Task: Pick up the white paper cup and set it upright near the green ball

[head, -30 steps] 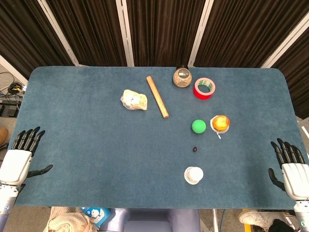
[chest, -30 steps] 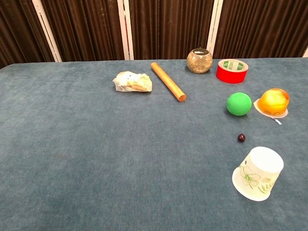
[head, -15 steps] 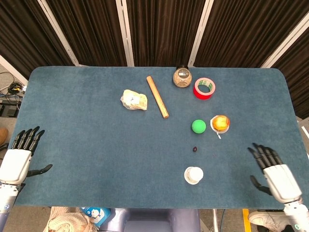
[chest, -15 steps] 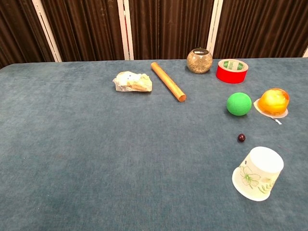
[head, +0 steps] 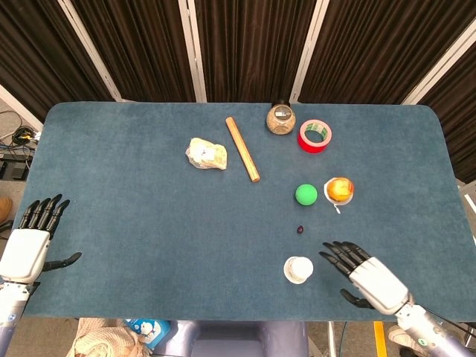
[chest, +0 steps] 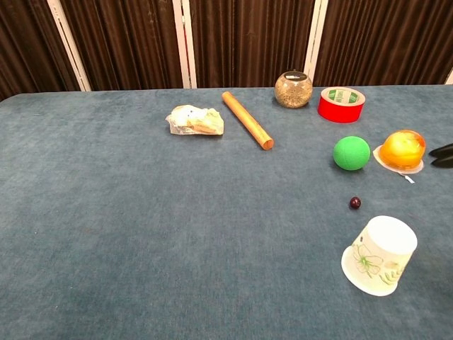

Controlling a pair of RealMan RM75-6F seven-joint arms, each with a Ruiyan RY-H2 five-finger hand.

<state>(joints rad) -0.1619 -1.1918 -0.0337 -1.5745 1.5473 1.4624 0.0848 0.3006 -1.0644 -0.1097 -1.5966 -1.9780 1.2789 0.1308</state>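
Now the right hand (head: 366, 277) sits low and right of centre in the head view, fingers spread and pointing toward the cup (head: 298, 269), holding nothing. Compared with a second ago, it has swung in from the far right edge of the table (head: 134, 238) to just beside the cup; a clear gap remains, no contact. In the chest view only dark fingertips (chest: 444, 155) show at the right edge, where none showed before.

The cup itself has not moved: lower right of the chest view, mouth down and tilted, base uppermost, floral print facing the camera. It lies below the ball (head: 306, 194), with a small dark bead (head: 300, 229) between them.

The left hand (head: 28, 245) is unchanged at the lower left edge, fingers apart, empty.

Judgement: the reach phase is under way; grasp not yet made. Because the cup rests inverted, the hand will probably need to turn it over before setting it down by the ball. Orange thing (head: 339, 189) just right of the ball limits free space there.
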